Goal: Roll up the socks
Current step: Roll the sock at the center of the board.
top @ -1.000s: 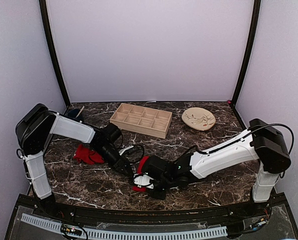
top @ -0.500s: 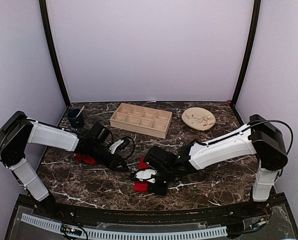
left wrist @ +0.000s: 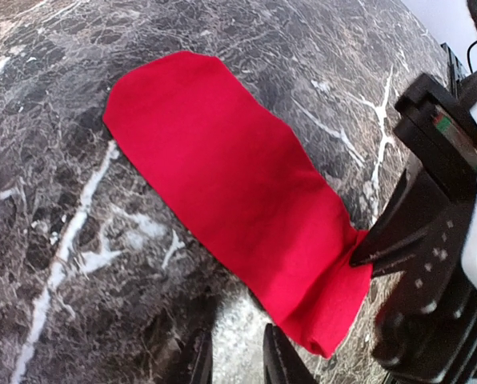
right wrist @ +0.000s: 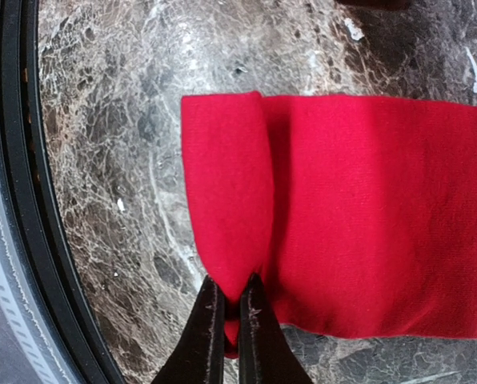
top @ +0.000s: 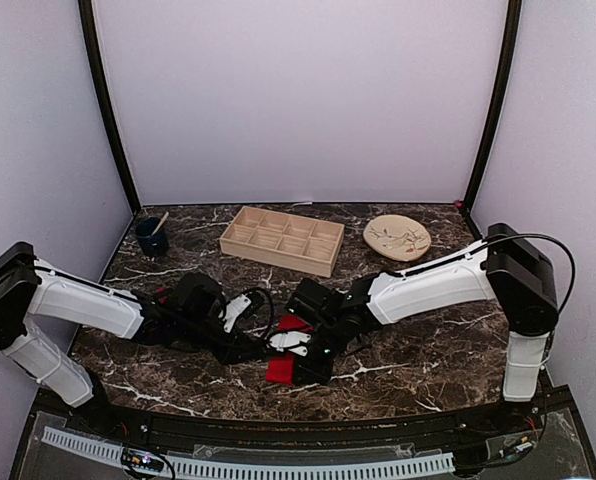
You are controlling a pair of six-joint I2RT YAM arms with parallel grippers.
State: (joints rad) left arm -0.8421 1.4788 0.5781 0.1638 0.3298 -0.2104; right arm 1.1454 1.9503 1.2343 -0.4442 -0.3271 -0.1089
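Observation:
One red sock lies flat on the dark marble, seen near the table's front in the top view. Its near end is folded over. My right gripper is shut on that folded end and appears in the top view. In the left wrist view its black fingertips pinch the sock's end. My left gripper is low over the marble beside the sock's edge, open a little, with only bare marble between its fingers; the top view shows it left of the sock. No second sock shows clearly.
A wooden tray with compartments stands at the back centre. A cream plate is at the back right and a dark cup with a stick in it at the back left. The table's black front rim runs close to the sock.
My left gripper has stayed low near the sock, its jaws narrowing. My right gripper has stayed shut on the sock's end.

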